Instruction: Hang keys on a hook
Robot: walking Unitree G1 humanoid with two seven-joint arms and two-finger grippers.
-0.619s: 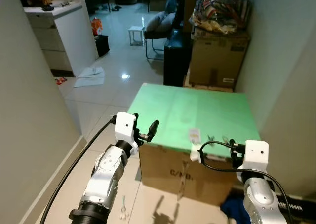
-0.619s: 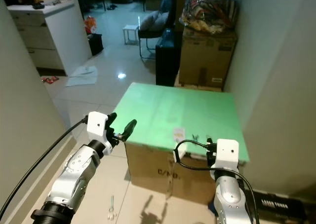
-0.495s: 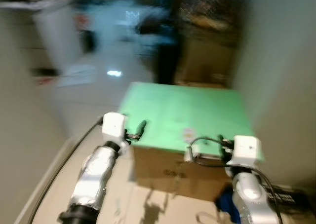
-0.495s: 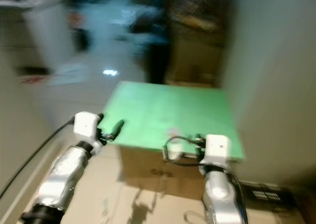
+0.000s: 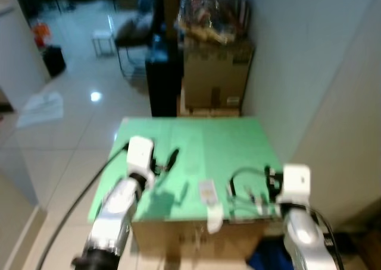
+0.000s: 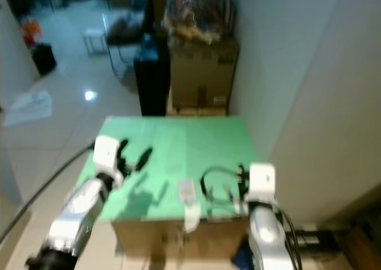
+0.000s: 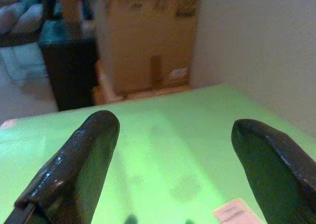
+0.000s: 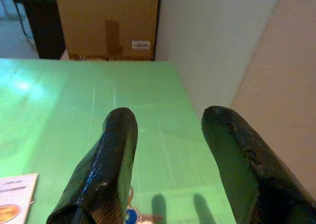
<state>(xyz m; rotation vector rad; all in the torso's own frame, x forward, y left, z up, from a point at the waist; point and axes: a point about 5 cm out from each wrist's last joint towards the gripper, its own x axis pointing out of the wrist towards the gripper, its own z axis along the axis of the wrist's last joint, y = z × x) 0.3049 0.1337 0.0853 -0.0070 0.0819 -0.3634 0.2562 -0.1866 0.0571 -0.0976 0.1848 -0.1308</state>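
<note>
A small bunch of keys (image 8: 134,215) with a blue tag lies on the green board (image 5: 220,142) that tops a cardboard box, near the board's front edge. My right gripper (image 8: 170,118) hangs open well above and behind the keys, with nothing between its fingers. In the left eye view that right gripper (image 5: 269,178) sits over the board's front right part. My left gripper (image 5: 166,162) is over the board's left side, and in its wrist view the left gripper (image 7: 173,125) is wide open and empty.
A white card (image 5: 207,190) lies on the board between the grippers. Behind the board stand a black cabinet (image 5: 162,85) and a stacked cardboard box (image 5: 214,74) with a bag (image 5: 208,11) on top. A wall (image 5: 333,91) runs close on the right; a shiny tiled floor (image 5: 59,127) lies to the left.
The camera has swung right and come closer, with blur on the way. The green board now lies under both grippers instead of ahead of them.
</note>
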